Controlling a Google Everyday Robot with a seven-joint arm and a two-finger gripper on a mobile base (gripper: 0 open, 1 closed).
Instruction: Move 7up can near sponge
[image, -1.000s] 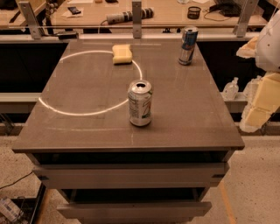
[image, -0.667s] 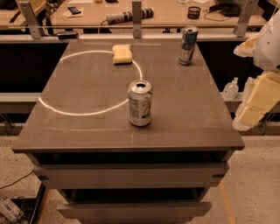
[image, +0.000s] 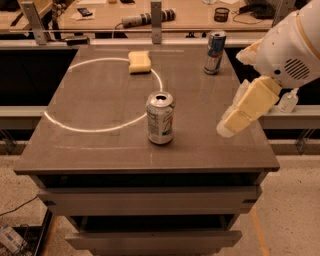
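Note:
The 7up can (image: 160, 118) stands upright near the middle front of the grey table (image: 90, 150), silver-white with green markings and an open top. The pale-yellow sponge (image: 139, 61) lies at the far middle of the table, well behind the can. My gripper (image: 231, 125) reaches in from the right on a white arm, its cream-coloured fingers (image: 247, 106) hanging over the table's right side, to the right of the can and apart from it. It holds nothing that I can see.
A taller, slim blue-and-silver can (image: 215, 52) stands at the far right of the table. A bright ring of light (image: 75, 125) lies on the tabletop. A cluttered workbench (image: 150, 15) runs behind the table. Drawers sit below the tabletop.
My gripper has moved left and forward, from beyond the table's right edge to over the table's right side, closer to the 7up can. The cans and sponge have not moved.

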